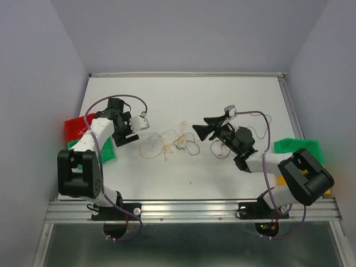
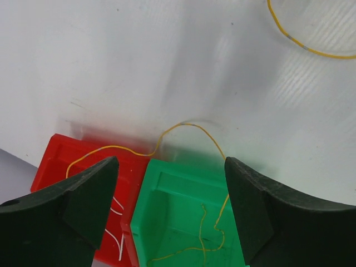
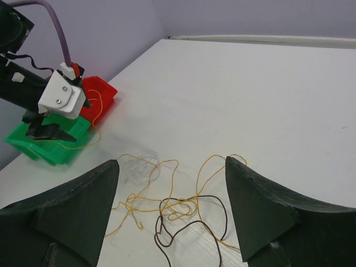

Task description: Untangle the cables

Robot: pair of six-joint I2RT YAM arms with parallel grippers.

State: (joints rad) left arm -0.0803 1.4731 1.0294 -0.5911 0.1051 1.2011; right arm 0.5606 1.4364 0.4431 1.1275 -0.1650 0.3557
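The cables [image 1: 169,142] lie in a loose tangle on the white table between the two arms. In the right wrist view, yellow wires [image 3: 167,194] cross a dark brown wire [image 3: 217,222] there. My right gripper [image 1: 201,127] is open and empty, just right of the tangle, which shows between its fingers [image 3: 172,214]. My left gripper [image 1: 127,135] is open and empty, left of the tangle. One yellow wire [image 2: 183,125] runs from the red bin over the table into the green bin, and shows between the left gripper's [image 2: 169,214] fingers.
A red bin [image 1: 75,128] holding white wires [image 2: 117,222] and a green bin [image 1: 104,151] stand at the table's left edge. Another green bin [image 1: 297,147] and an orange one [image 1: 281,181] stand at the right, by the right arm. Purple walls surround the table.
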